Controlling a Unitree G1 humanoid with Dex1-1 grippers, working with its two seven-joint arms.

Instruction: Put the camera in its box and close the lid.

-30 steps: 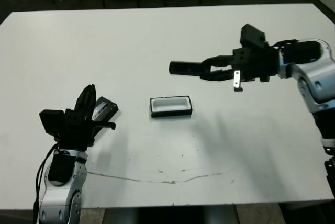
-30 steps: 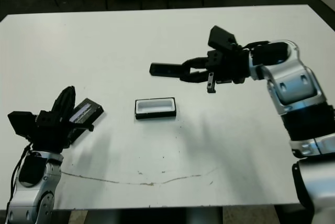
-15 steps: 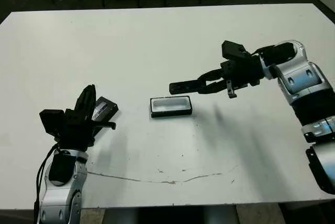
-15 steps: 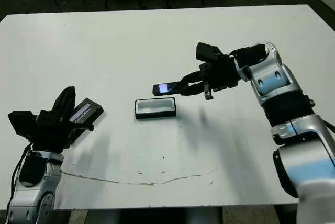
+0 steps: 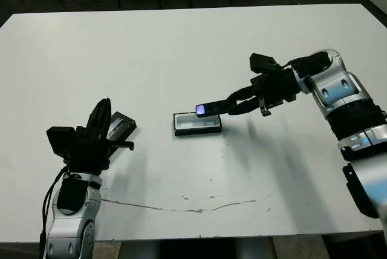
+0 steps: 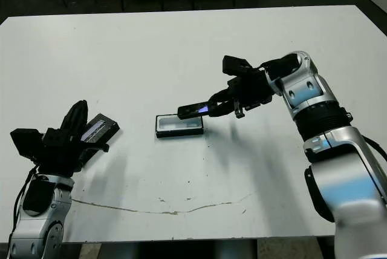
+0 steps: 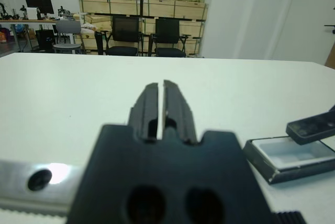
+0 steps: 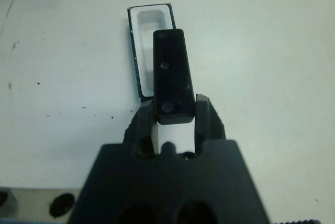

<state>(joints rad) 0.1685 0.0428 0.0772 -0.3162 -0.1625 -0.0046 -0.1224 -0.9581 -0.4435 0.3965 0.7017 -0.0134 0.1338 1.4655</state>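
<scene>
Here, right end effector (image 5: 240,103) gripping camera (image 5: 213,108), over box (image 5: 197,123)

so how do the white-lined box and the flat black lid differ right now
The shallow white-lined black box lies mid-table, open side up, under the held black bar camera; the flat black lid with shiny print lies apart, beside the left end effector. Both are rectangular, black outside and rest ungripped.
</scene>
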